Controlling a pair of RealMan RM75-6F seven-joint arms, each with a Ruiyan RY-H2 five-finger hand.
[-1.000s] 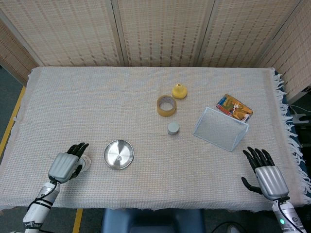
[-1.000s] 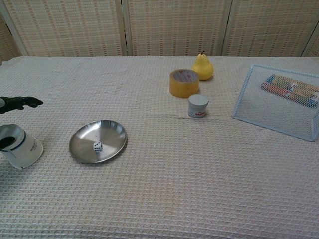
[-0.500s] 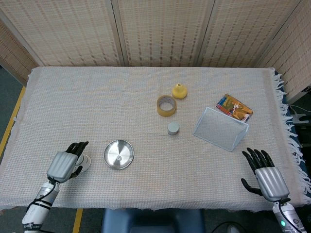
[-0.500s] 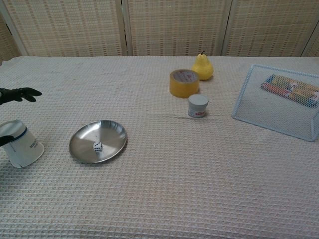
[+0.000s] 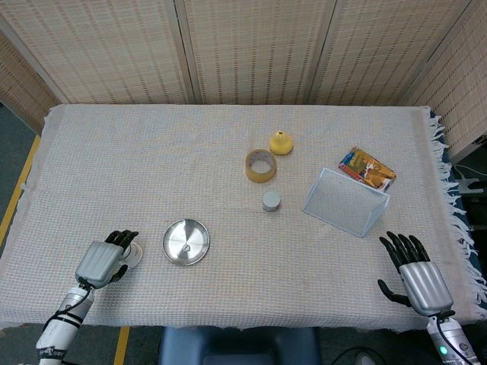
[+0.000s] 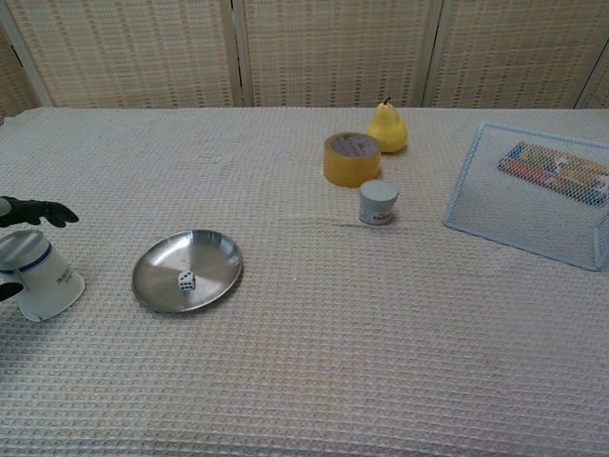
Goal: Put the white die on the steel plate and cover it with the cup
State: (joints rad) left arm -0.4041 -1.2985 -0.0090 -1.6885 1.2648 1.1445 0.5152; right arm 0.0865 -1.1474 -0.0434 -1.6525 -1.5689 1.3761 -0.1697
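the white die (image 6: 186, 280) lies in the steel plate (image 6: 214, 254), a little toward the plate's near rim, and the plate sits near the front left corner of the surface (image 5: 152, 152). just beside the plate, toward the left edge, the cup (image 6: 38, 276) is tilted with its mouth down and its base up, one side of its rim on the cloth. the left hand (image 5: 100, 260) is at the cup, with dark fingers (image 6: 36, 211) above it and another low at its left side; they appear to grip it, though the contact is partly cut off at the frame's edge. half a second ago the cup leaned further over and the upper fingers stood higher, apart from it; now they are down close over its base and the cup stands nearer upright. the die and plate have not moved. the right hand (image 5: 417, 275) stays by the front right corner, fingers spread, holding nothing.

further back, a tape roll (image 5: 260, 166), a yellow pear (image 5: 281, 142), a small grey jar (image 5: 271, 201), a wire basket (image 5: 344, 201) on its side and a colourful packet (image 5: 367, 168) sit on the white woven cloth. woven screens (image 5: 251, 49) stand behind the back edge.
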